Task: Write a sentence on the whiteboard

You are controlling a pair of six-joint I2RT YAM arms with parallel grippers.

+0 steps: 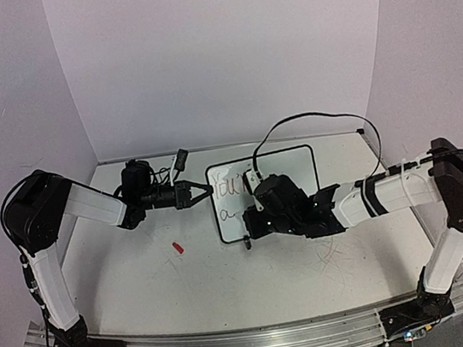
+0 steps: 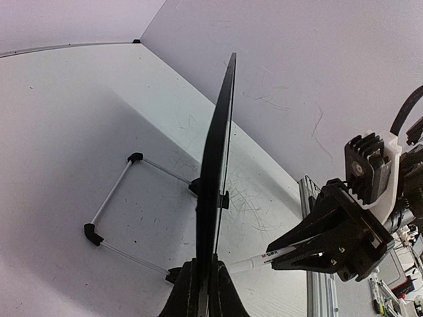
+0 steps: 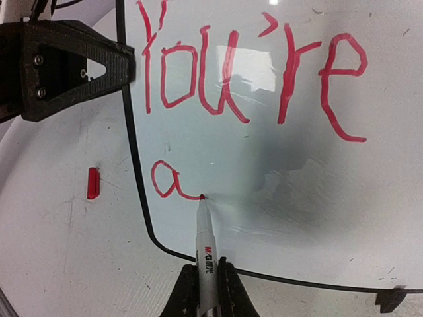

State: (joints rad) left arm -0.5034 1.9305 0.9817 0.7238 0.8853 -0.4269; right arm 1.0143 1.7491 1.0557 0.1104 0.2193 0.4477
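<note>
The whiteboard [image 1: 287,170] stands tilted on the table, edge-on in the left wrist view [image 2: 221,132]. My left gripper [image 1: 204,191] [image 2: 205,290] is shut on its left edge. My right gripper [image 1: 251,221] [image 3: 207,290] is shut on a white marker [image 3: 206,244] [image 2: 254,264], whose red tip touches the board. The sentence [image 3: 251,72] reads "You're" in red on the top line. A single "a" [image 3: 165,179] sits below it, its tail ending at the marker tip. The writing shows small in the top view [image 1: 229,184].
A red marker cap [image 1: 177,247] [image 3: 93,183] lies on the table left of the board. The board's wire stand [image 2: 112,198] rests behind it. A black cable [image 1: 310,119] loops over the back of the table. Walls close in at the back and sides.
</note>
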